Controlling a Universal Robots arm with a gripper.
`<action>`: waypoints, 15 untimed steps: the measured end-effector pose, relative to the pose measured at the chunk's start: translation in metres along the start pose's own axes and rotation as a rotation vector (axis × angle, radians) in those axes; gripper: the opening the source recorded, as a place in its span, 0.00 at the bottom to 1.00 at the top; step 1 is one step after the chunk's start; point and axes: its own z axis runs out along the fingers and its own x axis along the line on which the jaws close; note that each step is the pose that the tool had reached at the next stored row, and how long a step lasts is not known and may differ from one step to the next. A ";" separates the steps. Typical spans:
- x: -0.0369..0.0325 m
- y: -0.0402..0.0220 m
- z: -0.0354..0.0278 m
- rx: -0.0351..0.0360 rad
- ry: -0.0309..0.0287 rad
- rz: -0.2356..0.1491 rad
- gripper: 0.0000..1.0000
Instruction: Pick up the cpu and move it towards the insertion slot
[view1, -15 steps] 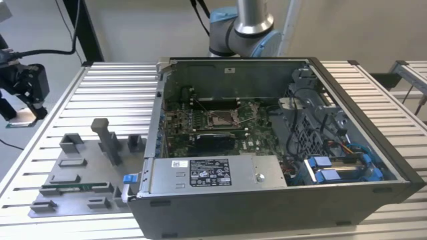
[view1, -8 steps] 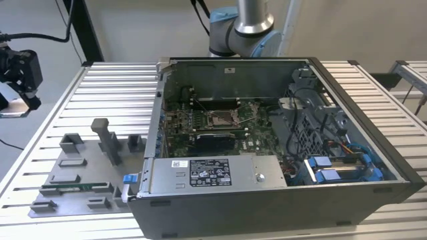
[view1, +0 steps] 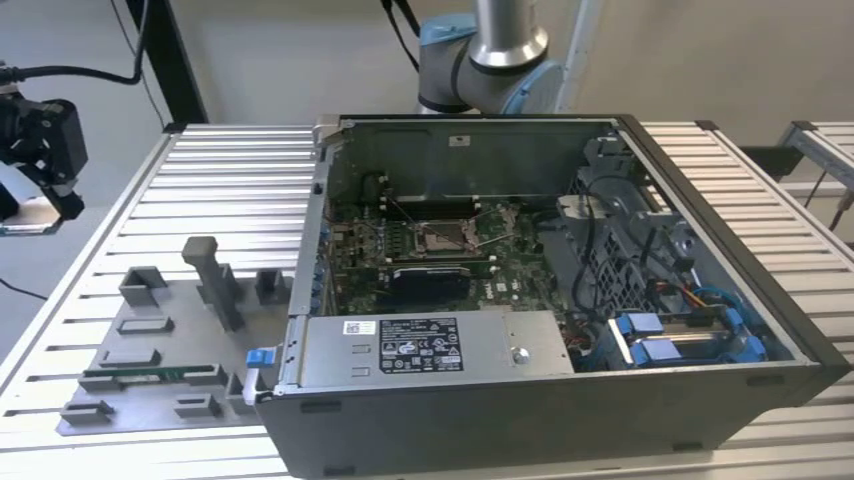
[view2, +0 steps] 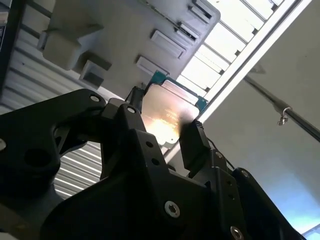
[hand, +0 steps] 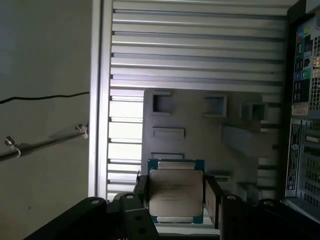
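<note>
I have the gripper (hand: 176, 197) pinching the cpu (hand: 175, 177) by two opposite edges: one of the fingers (hand: 212, 197) presses each side and the chip sits flat between them, metal lid facing the first wrist view. Beyond the fingertips lies the grey fixture plate (hand: 200, 145). The insertion slot (view1: 441, 237) is well apart from the fingers, down inside the open computer case (view1: 467, 119).

My worry is the hold. The pads bear only on thin edges, so I judge a jolt could let the chip pivot or slide out. The case wall stands between the fingers and the socket, and clipping it could knock the chip askew. A tilted chip arriving over the pin grid could bend pins.
</note>
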 end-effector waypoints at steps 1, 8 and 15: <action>-0.0031 0.0000 0.0000 0.0000 0.0009 0.000 0.00; -0.0325 -0.0013 0.0001 -0.0004 0.0091 0.000 0.00; -0.0581 -0.0019 0.0000 -0.0004 0.0100 0.000 0.00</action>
